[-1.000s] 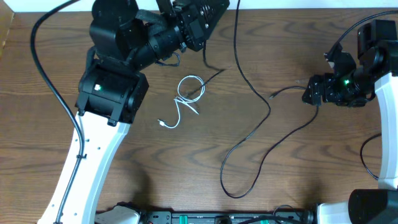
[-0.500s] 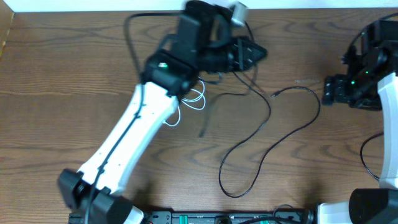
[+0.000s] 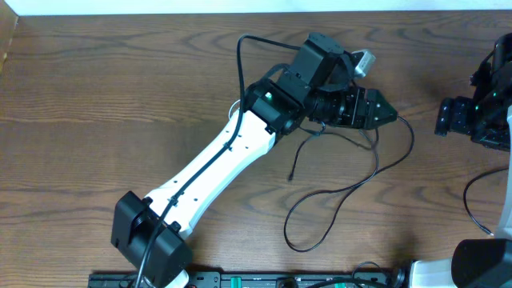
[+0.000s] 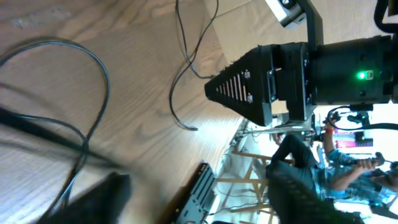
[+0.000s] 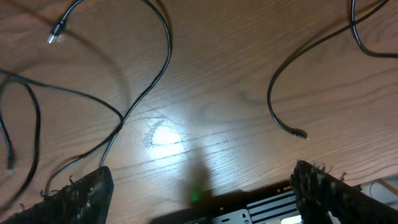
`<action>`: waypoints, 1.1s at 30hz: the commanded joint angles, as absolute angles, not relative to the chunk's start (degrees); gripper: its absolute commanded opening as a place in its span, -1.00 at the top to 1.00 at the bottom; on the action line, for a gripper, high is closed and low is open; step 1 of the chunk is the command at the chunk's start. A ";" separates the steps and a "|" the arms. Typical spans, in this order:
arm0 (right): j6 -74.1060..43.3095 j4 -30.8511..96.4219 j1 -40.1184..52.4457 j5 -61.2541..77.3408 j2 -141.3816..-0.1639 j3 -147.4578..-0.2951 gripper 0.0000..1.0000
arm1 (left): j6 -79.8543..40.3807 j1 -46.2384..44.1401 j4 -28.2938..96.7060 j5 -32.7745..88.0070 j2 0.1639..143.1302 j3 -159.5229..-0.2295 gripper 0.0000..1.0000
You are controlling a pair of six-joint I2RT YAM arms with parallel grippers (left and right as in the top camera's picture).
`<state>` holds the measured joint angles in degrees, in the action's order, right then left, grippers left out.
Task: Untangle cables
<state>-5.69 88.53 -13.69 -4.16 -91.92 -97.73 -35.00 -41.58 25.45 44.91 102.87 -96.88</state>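
Left gripper [image 3: 387, 112] extended over table [image 3: 96, 96] centre, jaws opening, black cable [image 3: 306, 252] running close by it and looping toward near edge, right gripper [image 3: 444, 118] well apart at right side, jaws wide, holding nothing

Brown wooden table [image 3: 96, 96] — past its edge, a person [image 4: 348, 180] sits blurred.

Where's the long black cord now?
Overhead view: the black cord sprawls across the table, middle-right, looping from beside the left gripper down toward the front edge.
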 commanded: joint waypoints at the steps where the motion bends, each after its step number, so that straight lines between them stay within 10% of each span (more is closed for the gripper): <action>1: -5.93 88.44 -13.82 -2.13 -91.31 -97.49 -0.79 | -28.73 -39.81 26.48 45.60 102.69 -96.66 -0.75; 11: -5.04 89.27 -13.28 8.23 -91.31 -97.21 -0.90 | -19.29 -27.59 38.87 43.24 93.93 -96.66 -0.78; 19: -5.17 84.40 -6.44 20.29 -91.31 -82.41 -0.75 | -17.56 -12.45 69.54 12.12 88.82 -96.66 -0.78; 33: -35.73 61.58 16.71 16.60 -91.31 -59.68 -0.72 | -17.56 -6.81 71.13 11.92 88.82 -96.66 -0.78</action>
